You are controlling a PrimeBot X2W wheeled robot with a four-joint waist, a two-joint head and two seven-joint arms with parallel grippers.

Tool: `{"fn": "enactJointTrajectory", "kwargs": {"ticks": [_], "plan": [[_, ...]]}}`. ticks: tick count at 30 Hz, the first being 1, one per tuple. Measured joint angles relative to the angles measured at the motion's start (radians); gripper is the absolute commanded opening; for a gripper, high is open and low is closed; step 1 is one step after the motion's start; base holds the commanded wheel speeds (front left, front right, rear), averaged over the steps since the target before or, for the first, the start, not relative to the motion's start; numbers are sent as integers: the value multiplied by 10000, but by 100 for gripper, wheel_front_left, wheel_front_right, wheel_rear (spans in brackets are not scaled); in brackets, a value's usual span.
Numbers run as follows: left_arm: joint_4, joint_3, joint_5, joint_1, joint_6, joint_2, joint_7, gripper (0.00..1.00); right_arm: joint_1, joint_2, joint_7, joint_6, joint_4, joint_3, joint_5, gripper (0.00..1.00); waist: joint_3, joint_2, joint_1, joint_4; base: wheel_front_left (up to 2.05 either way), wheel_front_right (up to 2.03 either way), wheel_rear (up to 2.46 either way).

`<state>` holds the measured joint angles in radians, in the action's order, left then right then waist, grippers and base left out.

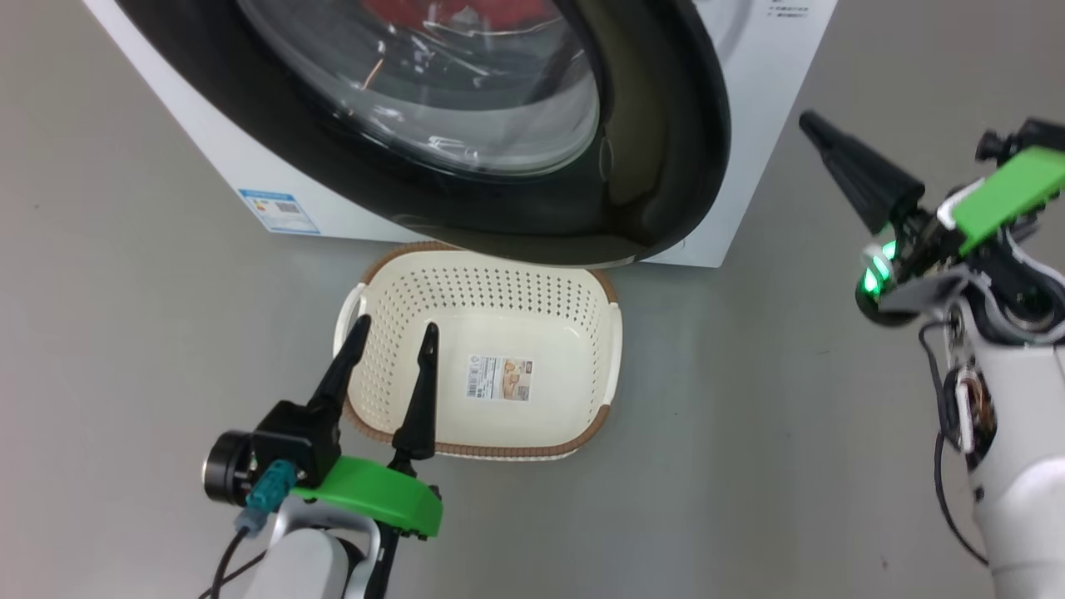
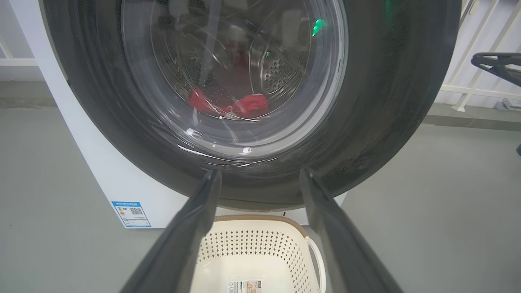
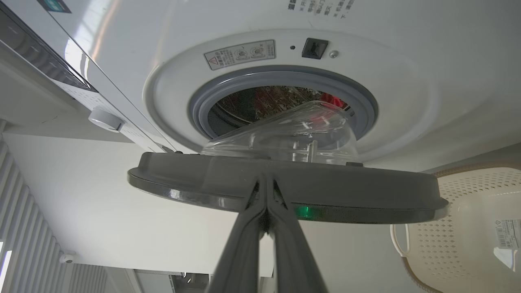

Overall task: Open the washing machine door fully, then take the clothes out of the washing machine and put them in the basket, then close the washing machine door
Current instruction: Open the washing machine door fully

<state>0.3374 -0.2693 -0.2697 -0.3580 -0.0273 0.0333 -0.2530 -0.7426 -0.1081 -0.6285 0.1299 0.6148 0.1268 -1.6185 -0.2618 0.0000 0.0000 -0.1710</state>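
Observation:
The washing machine (image 1: 765, 100) stands at the top, and its black-rimmed door (image 1: 657, 166) hangs partly open. In the right wrist view the door (image 3: 366, 195) shows edge-on, with the grey gasket and drum behind it. Red clothes (image 2: 248, 103) lie in the drum behind the glass; the clothes (image 3: 331, 99) also show past the bowl window. The cream basket (image 1: 499, 449) sits empty on the floor below the door. My left gripper (image 1: 396, 326) is open over the basket's left side. My right gripper (image 1: 811, 125) is shut on nothing, pointing at the door's edge with a gap between them.
Grey floor lies all around the basket and machine. A blue label (image 1: 279, 210) is on the machine's lower front. A white railing (image 2: 468, 81) stands behind to the right in the left wrist view, where the right gripper (image 2: 496, 65) also shows.

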Motion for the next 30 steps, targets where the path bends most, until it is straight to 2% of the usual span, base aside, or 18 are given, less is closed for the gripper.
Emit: {"fn": "enactJointTrajectory", "kwargs": {"ticks": [5, 6, 7, 9, 17, 23, 30], "plan": [[21, 128, 50, 163, -2, 19, 0, 100, 1399, 182, 332, 0, -1206, 198, 82, 0, 212, 0, 0, 191, 0, 0, 0], [21, 153, 50, 186, -2, 21, 0, 100, 1680, 209, 441, 0, -1444, 201, 123, 28, 262, 0, 0, 226, 0, 0, 0], [19, 188, 50, 227, -2, 25, 2, 100, 1943, 232, 487, 0, -1645, 199, 151, 45, 310, 0, 0, 262, 0, 0, 0], [25, 244, 50, 357, -2, 38, 0, 100, 2469, 293, 715, 0, -2036, 182, 286, 100, 401, 0, 0, 340, 0, 0, 0], [44, 428, 59, 796, -77, 92, 2, 100, 4211, 487, 2069, 0, -3290, -280, 1137, 100, 768, 0, 0, 638, 0, 0, 0], [92, 562, 59, 1086, -79, 159, 2, 100, 5444, 539, 3515, 0, -4082, -520, 1662, 100, 1089, 0, 0, 805, 0, 0, 0], [119, 637, 59, 1388, -90, 174, 2, 100, 6314, 489, 5279, 0, -4796, -865, 2963, 100, 1449, 0, 0, 971, 0, 0, 0]]}}
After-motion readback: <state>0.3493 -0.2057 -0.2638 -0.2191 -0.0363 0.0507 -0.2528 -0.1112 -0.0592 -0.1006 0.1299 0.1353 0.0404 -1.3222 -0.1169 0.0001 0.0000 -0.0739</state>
